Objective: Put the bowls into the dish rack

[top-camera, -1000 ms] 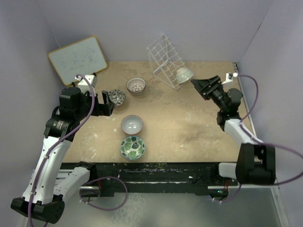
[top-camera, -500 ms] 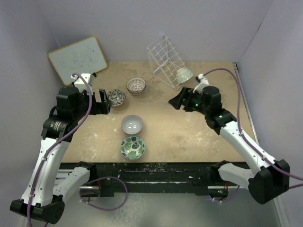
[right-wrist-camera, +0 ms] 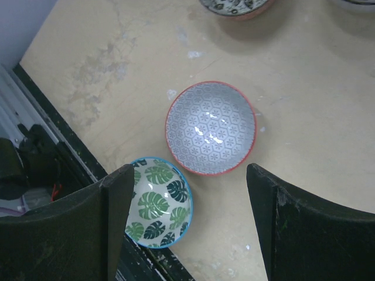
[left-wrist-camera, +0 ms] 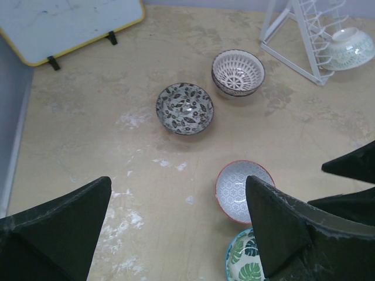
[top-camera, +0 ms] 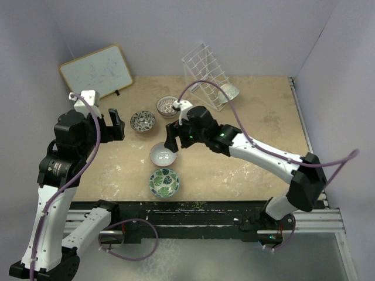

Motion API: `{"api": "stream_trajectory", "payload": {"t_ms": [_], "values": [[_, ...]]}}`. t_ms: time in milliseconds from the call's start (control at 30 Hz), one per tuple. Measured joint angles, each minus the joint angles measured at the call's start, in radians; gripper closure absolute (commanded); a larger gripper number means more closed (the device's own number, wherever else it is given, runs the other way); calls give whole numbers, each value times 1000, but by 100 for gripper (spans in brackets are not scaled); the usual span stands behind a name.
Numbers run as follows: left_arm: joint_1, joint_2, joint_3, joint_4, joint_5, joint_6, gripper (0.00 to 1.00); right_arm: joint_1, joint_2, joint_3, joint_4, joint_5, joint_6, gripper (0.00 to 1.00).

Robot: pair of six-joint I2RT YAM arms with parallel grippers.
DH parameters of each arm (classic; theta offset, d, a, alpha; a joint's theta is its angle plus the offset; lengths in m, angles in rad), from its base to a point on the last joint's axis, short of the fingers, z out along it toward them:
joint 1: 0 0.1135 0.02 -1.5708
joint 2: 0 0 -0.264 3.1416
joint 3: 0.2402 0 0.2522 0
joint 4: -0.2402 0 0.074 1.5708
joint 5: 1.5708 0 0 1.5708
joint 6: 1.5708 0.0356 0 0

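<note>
Bowls are spread over two places: a green-white bowl (top-camera: pixel 227 92) is already held in the low right end of the dish rack (top-camera: pixel 202 64), at the far side of the table (top-camera: pixel 258 146), and four stand open-side up on the sandy table top. Of these, the pale pink-grey bowl (right-wrist-camera: pixel 211 129) is the one on which the coming move is judged to turn. It is seen straight below the right gripper (top-camera: pixel 171 143), framed between fingers that are spread wide and closed on nothing. Being round, it has no long axis, so its thin reddish rim can be pinched from any side; the rack is placed to the far right of it. The green leafy bowl (right-wrist-camera: pixel 158 202) is set just to the near side of it, close but apart. The dark speckled bowl (left-wrist-camera: pixel 184 108) and the brown-white lattice bowl (left-wrist-camera: pixel 238 72) are placed to the far left and are better reached by the left gripper (top-camera: pixel 115 124), which is likewise held agape and empty. Glazed ceramic is suggested by the glints on the patterned insides, so a hard, slippery hold is to be expected. The rack is made of thin white wire in a leaning grid, taller than any bowl.
</note>
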Motion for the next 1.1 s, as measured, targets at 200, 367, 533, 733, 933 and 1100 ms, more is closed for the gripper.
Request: {"api": "stream_trajectory", "payload": {"t_ms": [200,367,533,733,933,1100], "values": [[0,-23,94,-58,-129,0,1,108,206,129,-31,3,-46,21],[0,-82,138,-78,-199,0,1,169,350,238,-68,8,-64,23],[0,-131,161,-91,-245,4,1,193,452,306,-93,10,-69,28],[0,-140,163,-108,-275,8,1,200,553,367,-134,46,-80,29],[0,-145,163,-113,-291,8,1,210,624,426,-168,95,-95,35],[0,-152,163,-118,-301,9,1,222,653,453,-182,123,-101,42]]}}
